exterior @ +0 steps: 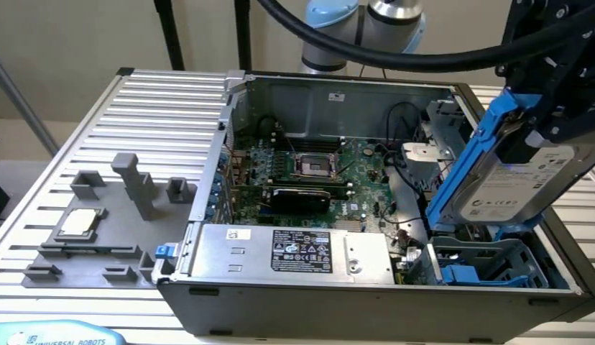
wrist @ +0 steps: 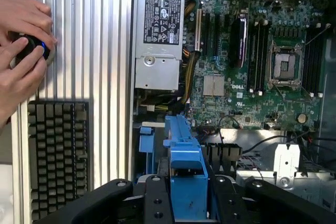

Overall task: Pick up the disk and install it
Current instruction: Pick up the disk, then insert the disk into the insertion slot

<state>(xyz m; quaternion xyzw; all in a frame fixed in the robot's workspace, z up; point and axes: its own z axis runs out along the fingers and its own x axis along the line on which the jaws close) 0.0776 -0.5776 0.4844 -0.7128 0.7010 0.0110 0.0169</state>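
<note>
The disk [exterior: 516,183], a silver-grey drive with a white label in a blue plastic carrier, hangs tilted above the right end of the open computer case [exterior: 374,302]. My black gripper [exterior: 558,118] is shut on its upper part. Directly below the disk's lower edge is the blue-lined drive bay [exterior: 489,269]; whether they touch I cannot tell. In the wrist view the disk's blue carrier [wrist: 185,166] runs out between my gripper's [wrist: 186,205] black fingers [wrist: 113,200], pointing toward the case's interior.
A silver power supply [exterior: 288,251] with a black label fills the case's near side, beside the motherboard [exterior: 307,172]. A grey fixture [exterior: 87,237] holding a small square chip [exterior: 77,223] lies on the ribbed table. A person's hands [wrist: 18,51] hold a small black device above a keyboard [wrist: 58,156].
</note>
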